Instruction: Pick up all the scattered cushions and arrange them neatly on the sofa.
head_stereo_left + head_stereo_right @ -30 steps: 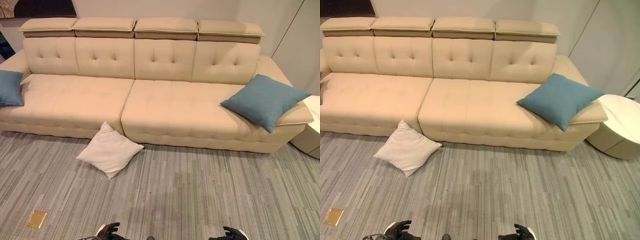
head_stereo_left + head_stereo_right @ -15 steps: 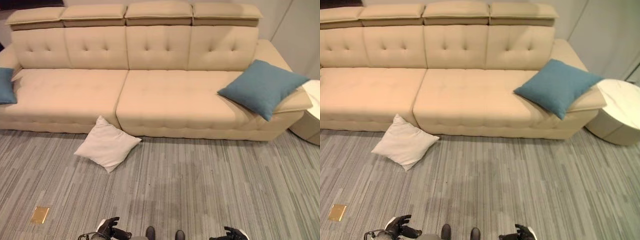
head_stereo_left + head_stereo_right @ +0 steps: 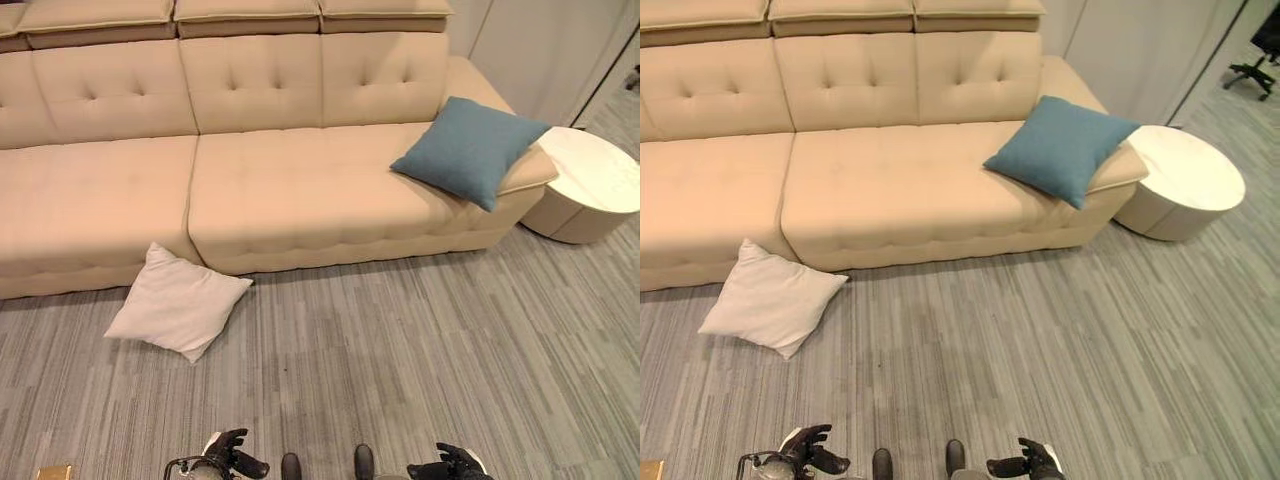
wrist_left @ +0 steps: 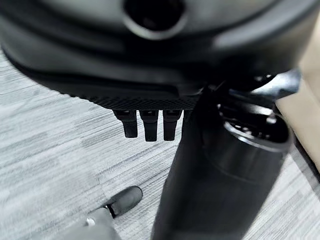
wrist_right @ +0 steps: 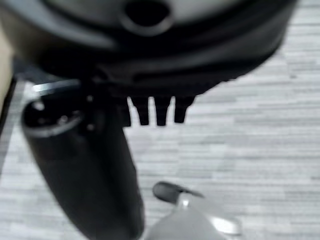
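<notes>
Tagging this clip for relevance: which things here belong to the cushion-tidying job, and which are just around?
Job:
white cushion, on the floor against the sofa front
blue cushion, on the sofa's right end
sofa

Just around:
round white side table
office chair

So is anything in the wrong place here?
Yes. The white cushion lies on the floor, its corner leaning against the sofa front. It belongs up on the seat, like the blue cushion propped at the sofa's right end.
</notes>
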`<state>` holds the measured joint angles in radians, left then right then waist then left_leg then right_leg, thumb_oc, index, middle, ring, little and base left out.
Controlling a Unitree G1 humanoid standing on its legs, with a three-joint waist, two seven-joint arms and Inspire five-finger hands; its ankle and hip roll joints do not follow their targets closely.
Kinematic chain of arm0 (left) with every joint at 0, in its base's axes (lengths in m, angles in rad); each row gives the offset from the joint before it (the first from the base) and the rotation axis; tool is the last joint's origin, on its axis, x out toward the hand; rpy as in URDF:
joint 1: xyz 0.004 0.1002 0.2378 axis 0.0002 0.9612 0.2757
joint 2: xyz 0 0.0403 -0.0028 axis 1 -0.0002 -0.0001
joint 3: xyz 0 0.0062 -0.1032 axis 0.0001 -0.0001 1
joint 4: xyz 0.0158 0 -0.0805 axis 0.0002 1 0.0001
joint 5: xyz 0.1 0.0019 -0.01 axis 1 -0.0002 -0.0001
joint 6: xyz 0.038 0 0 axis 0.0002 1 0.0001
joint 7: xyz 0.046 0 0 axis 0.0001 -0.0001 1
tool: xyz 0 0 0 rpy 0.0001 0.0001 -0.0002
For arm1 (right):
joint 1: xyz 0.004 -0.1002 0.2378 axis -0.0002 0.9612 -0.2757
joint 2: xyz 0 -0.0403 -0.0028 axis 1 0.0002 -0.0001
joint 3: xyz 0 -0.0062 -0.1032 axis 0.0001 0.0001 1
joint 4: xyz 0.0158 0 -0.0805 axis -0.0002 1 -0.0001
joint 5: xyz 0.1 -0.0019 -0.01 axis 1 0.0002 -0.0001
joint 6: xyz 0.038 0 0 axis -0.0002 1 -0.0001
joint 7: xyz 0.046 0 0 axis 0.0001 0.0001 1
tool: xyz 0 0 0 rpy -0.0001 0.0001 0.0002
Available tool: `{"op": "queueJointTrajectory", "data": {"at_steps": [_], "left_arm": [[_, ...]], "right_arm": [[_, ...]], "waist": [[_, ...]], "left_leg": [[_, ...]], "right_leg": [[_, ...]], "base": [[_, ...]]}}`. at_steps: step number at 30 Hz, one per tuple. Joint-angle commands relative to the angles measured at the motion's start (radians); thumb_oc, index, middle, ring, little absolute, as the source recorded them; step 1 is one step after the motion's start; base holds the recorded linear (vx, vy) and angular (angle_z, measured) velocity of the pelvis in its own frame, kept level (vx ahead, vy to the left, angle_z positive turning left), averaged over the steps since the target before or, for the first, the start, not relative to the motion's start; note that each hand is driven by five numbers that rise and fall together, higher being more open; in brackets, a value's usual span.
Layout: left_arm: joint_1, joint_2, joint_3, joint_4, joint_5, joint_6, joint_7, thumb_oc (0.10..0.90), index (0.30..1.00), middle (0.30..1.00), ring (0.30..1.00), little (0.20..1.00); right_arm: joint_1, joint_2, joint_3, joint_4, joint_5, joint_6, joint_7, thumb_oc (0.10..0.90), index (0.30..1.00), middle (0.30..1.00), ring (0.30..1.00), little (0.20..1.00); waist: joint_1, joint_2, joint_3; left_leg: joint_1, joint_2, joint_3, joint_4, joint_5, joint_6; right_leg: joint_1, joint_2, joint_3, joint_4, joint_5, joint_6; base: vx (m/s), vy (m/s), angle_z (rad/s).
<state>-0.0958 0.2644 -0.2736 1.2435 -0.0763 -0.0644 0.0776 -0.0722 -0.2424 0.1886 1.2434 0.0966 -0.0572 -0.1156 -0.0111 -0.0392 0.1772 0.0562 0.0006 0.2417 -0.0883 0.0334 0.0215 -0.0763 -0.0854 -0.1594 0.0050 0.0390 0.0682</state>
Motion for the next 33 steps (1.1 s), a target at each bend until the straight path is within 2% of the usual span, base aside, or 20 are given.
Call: {"op": "queueJointTrajectory", "data": {"at_steps": [1,5,8,11,12,13,14,15,18,19,23,25,26,27,29,30,32,33], "left_arm": [[-0.036,-0.007,0.010,0.001,0.013,-0.033,0.014,0.800,0.900,0.900,0.900,0.900],[-0.046,-0.015,-0.009,0.004,0.034,-0.033,0.008,0.800,0.900,0.900,0.900,0.900],[-0.064,-0.032,-0.042,-0.001,0.044,-0.037,0.001,0.800,0.900,0.900,0.900,0.900],[-0.087,-0.042,-0.055,-0.015,0.032,-0.039,0.005,0.800,0.900,0.900,0.900,0.900],[-0.087,-0.042,-0.055,-0.015,0.032,-0.039,0.005,0.800,0.900,0.900,0.900,0.900],[-0.092,-0.042,-0.056,-0.022,0.018,-0.042,0.012,0.800,0.900,0.900,0.900,0.900],[-0.092,-0.042,-0.056,-0.022,0.018,-0.042,0.012,0.800,0.900,0.900,0.900,0.900],[-0.090,-0.041,-0.058,-0.025,0.005,-0.044,0.016,0.800,0.900,0.900,0.900,0.900],[-0.083,-0.048,-0.053,-0.021,-0.007,-0.043,0.027,0.800,0.900,0.900,0.900,0.900],[-0.081,-0.051,-0.048,-0.026,-0.014,-0.039,0.031,0.800,0.900,0.900,0.900,0.900],[-0.069,-0.048,-0.036,-0.027,-0.030,-0.038,0.035,0.800,0.900,0.900,0.900,0.900],[-0.056,-0.043,-0.013,-0.017,-0.042,-0.035,0.035,0.800,0.900,0.900,0.900,0.900],[-0.050,-0.040,-0.006,-0.018,-0.043,-0.036,0.032,0.800,0.900,0.900,0.900,0.900],[-0.050,-0.040,-0.006,-0.018,-0.043,-0.036,0.032,0.800,0.900,0.900,0.900,0.900],[-0.042,-0.038,0.002,-0.017,-0.043,-0.035,0.031,0.800,0.900,0.900,0.900,0.900],[-0.038,-0.035,0.005,-0.018,-0.042,-0.034,0.029,0.800,0.900,0.900,0.900,0.900],[-0.035,-0.029,0.012,-0.028,-0.049,-0.033,0.030,0.800,0.900,0.900,0.900,0.900],[-0.036,-0.022,0.021,-0.035,-0.061,-0.031,0.031,0.800,0.900,0.900,0.900,0.900]], "right_arm": [[0.011,-0.053,0.033,0.005,-0.018,-0.009,-0.030,0.800,0.900,0.900,0.900,0.900],[0.016,-0.060,0.033,0.010,0.000,-0.011,-0.028,0.800,0.900,0.900,0.900,0.900],[0.016,-0.069,0.033,0.009,0.015,-0.017,-0.027,0.800,0.900,0.900,0.900,0.900],[0.013,-0.079,0.028,0.012,0.029,-0.022,-0.031,0.800,0.900,0.900,0.900,0.900],[0.013,-0.079,0.028,0.012,0.029,-0.022,-0.031,0.800,0.900,0.900,0.900,0.900],[0.009,-0.084,0.031,0.009,0.032,-0.027,-0.035,0.800,0.900,0.900,0.900,0.900],[0.009,-0.083,0.031,0.009,0.032,-0.027,-0.035,0.800,0.900,0.900,0.900,0.900],[0.011,-0.086,0.031,0.011,0.036,-0.028,-0.039,0.800,0.900,0.900,0.900,0.900],[0.044,-0.059,0.049,-0.003,0.025,-0.036,-0.047,0.800,0.900,0.900,0.900,0.900],[0.045,-0.055,0.054,-0.007,0.015,-0.032,-0.060,0.800,0.900,0.900,0.900,0.900],[0.057,-0.056,0.058,-0.006,0.003,-0.029,-0.070,0.800,0.900,0.900,0.900,0.900],[0.069,-0.045,0.058,-0.005,0.000,-0.031,-0.065,0.800,0.900,0.900,0.900,0.900],[0.069,-0.042,0.059,-0.008,-0.004,-0.031,-0.061,0.800,0.900,0.900,0.900,0.900],[0.069,-0.042,0.059,-0.008,-0.004,-0.031,-0.061,0.800,0.900,0.900,0.900,0.900],[0.070,-0.040,0.061,-0.012,-0.014,-0.032,-0.055,0.800,0.900,0.900,0.900,0.900],[0.068,-0.040,0.061,-0.017,-0.018,-0.031,-0.049,0.800,0.900,0.900,0.900,0.900],[0.062,-0.045,0.061,-0.030,-0.026,-0.032,-0.040,0.800,0.900,0.900,0.900,0.900],[0.055,-0.049,0.064,-0.043,-0.030,-0.031,-0.036,0.800,0.900,0.900,0.900,0.900]], "waist": [[0.048,0.013,-0.013],[0.024,0.012,-0.028],[0.004,0.017,-0.024],[-0.004,0.013,-0.006],[-0.004,0.013,-0.006],[0.004,0.012,0.012],[0.002,0.009,0.008],[0.013,-0.001,0.019],[0.016,-0.014,0.023],[0.021,-0.019,0.025],[0.052,-0.009,0.024],[0.064,-0.026,0.002],[0.075,-0.036,-0.005],[0.076,-0.036,-0.004],[0.089,-0.042,-0.015],[0.090,-0.041,-0.016],[0.083,-0.032,-0.006],[0.068,-0.009,0.009]], "left_leg": [[-0.009,-0.002,-0.110,0.064,-0.101,-0.007],[0.010,0.012,-0.100,0.077,-0.115,-0.023],[-0.012,0.040,-0.092,0.153,-0.130,-0.048],[-0.077,0.077,-0.078,0.300,-0.087,-0.087],[-0.082,0.079,-0.080,0.306,-0.089,-0.088],[-0.122,0.088,-0.108,0.404,-0.049,-0.099],[-0.126,0.085,-0.110,0.401,-0.045,-0.098],[-0.185,0.064,-0.152,0.451,-0.040,-0.092],[-0.243,0.042,-0.137,0.424,-0.079,-0.069],[-0.295,0.023,-0.123,0.393,-0.084,-0.057],[-0.333,0.015,-0.118,0.283,-0.013,-0.057],[-0.299,0.001,-0.123,0.267,-0.029,-0.040],[-0.289,-0.013,-0.124,0.281,-0.053,-0.026],[-0.288,-0.013,-0.122,0.282,-0.054,-0.025],[-0.261,-0.026,-0.109,0.282,-0.084,-0.001],[-0.237,-0.031,-0.105,0.272,-0.095,0.010],[-0.189,-0.047,-0.109,0.260,-0.117,0.037],[-0.155,-0.042,-0.122,0.253,-0.125,0.053]], "right_leg": [[-0.018,-0.068,-0.183,0.092,0.005,0.057],[-0.003,-0.029,-0.150,0.044,-0.010,0.030],[0.019,-0.001,-0.129,0.012,-0.022,0.011],[0.050,0.011,-0.133,-0.014,-0.030,-0.009],[0.049,0.012,-0.134,-0.014,-0.030,-0.010],[0.068,0.029,-0.121,-0.020,-0.040,-0.026],[0.063,0.026,-0.123,-0.019,-0.039,-0.026],[0.077,0.032,-0.104,-0.028,-0.045,-0.032],[0.098,0.038,-0.079,-0.039,-0.060,-0.029],[0.114,0.044,-0.057,-0.043,-0.073,-0.030],[0.157,0.090,-0.007,-0.037,-0.109,-0.032],[0.181,0.092,0.017,-0.014,-0.135,-0.029],[0.183,0.083,0.030,0.026,-0.142,-0.016],[0.183,0.082,0.032,0.027,-0.143,-0.016],[0.177,0.072,0.040,0.089,-0.139,0.008],[0.159,0.067,0.041,0.146,-0.119,0.027],[0.091,0.036,0.029,0.299,-0.032,0.080],[0.022,0.022,0.014,0.430,0.032,0.102]], "base": [[0.01,-0.061,-0.86],[0.14,-0.194,-0.46],[0.10,-0.163,-0.06],[0.06,-0.140,0.09],[0.09,-0.127,0.03],[0.07,-0.076,-0.08],[0.15,-0.136,-0.15],[0.12,-0.090,-0.22],[0.21,-0.035,-0.29],[0.27,0.057,-0.42],[0.27,0.080,-0.50],[0.38,0.154,-0.48],[0.23,0.134,-0.49],[0.23,0.138,-0.49],[0.18,0.130,-0.40],[0.20,0.169,-0.20],[0.21,0.182,-0.20],[0.23,0.185,-0.10]]}}
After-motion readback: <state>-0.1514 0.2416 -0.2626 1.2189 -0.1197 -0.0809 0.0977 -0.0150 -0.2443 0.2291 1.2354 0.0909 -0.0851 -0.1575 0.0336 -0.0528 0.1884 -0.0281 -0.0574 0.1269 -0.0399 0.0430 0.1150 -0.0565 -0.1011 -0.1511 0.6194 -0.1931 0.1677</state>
